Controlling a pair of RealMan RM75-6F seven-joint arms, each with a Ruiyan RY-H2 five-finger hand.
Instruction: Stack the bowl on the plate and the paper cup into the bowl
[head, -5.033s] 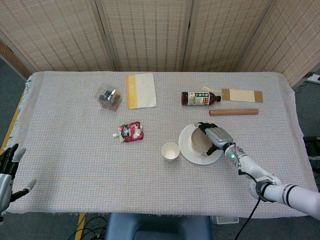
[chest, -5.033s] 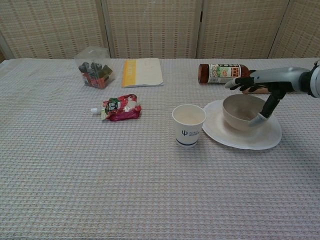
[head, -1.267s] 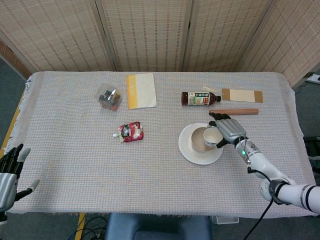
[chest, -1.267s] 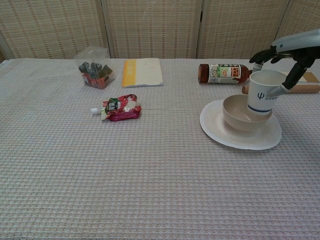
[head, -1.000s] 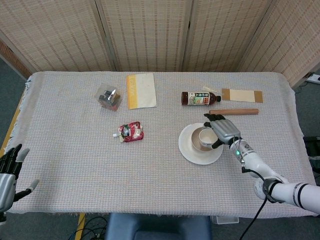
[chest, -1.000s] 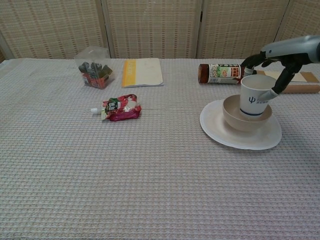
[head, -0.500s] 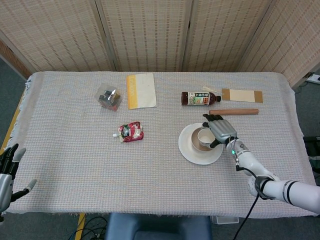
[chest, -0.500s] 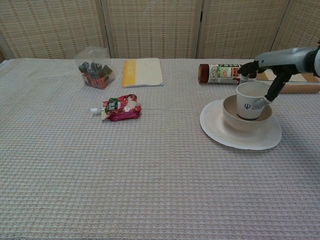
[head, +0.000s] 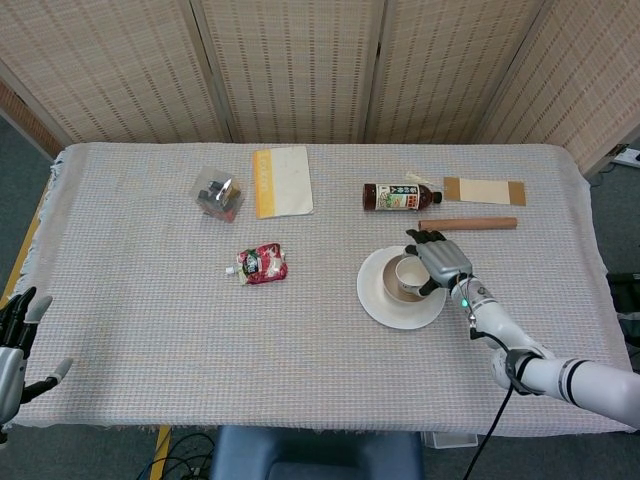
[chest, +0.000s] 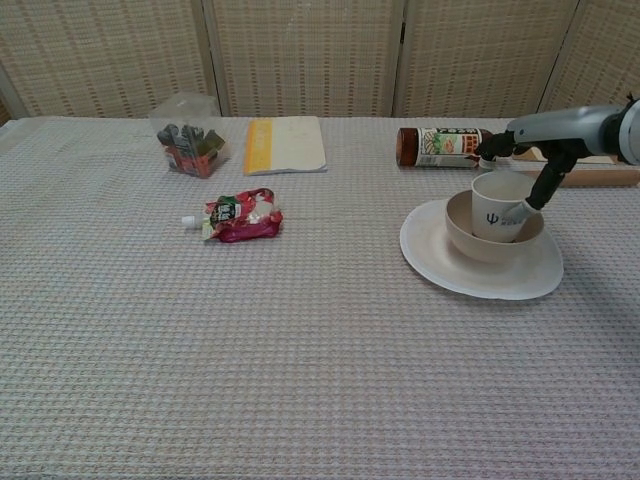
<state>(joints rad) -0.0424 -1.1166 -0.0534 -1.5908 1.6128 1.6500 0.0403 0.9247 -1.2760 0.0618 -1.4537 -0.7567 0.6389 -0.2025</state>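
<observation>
Paper cup (chest: 497, 207) upright inside bowl (chest: 478, 238), bowl on plate (chest: 445, 270), right of centre in chest view. Right hand (head: 441, 262) wrapped around paper cup, fingers (chest: 527, 203) against its side. Left hand (head: 12, 345) at lower left edge of head view, fingers spread, holding nothing. Bottle (chest: 437, 146) lying just behind plate.

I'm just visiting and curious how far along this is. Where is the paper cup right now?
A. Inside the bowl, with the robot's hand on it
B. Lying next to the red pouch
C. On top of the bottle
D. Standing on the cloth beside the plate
A: the paper cup sits upright in the bowl on the plate, right hand gripping it.
</observation>
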